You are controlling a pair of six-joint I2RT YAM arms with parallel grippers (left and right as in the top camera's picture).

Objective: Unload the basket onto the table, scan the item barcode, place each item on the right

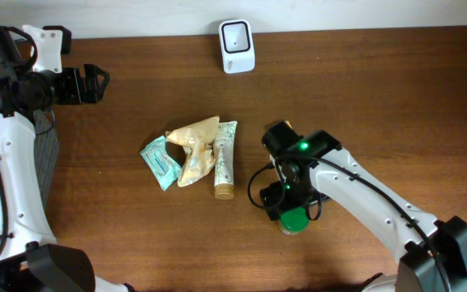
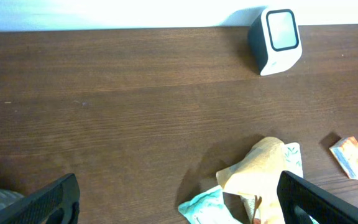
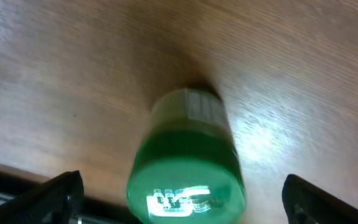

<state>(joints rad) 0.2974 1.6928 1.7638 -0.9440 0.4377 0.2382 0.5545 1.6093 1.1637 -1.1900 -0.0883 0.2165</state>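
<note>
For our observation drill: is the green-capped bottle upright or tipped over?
Upright. From overhead the bottle shows little but its round green cap, and the right wrist view looks down on that cap with the body below it.

The bench [image 1: 379, 97] is dark brown with fine wood grain. At 12 o'clock the scanner [image 1: 237, 46] is white with a grey face. Mid-bench: 1 tan pouch [image 1: 194, 150], 1 teal-and-white packet [image 1: 160, 162], 1 mint tube [image 1: 224, 158] capped gold. At 5 o'clock, a bright green jar [image 1: 293, 220].
</note>
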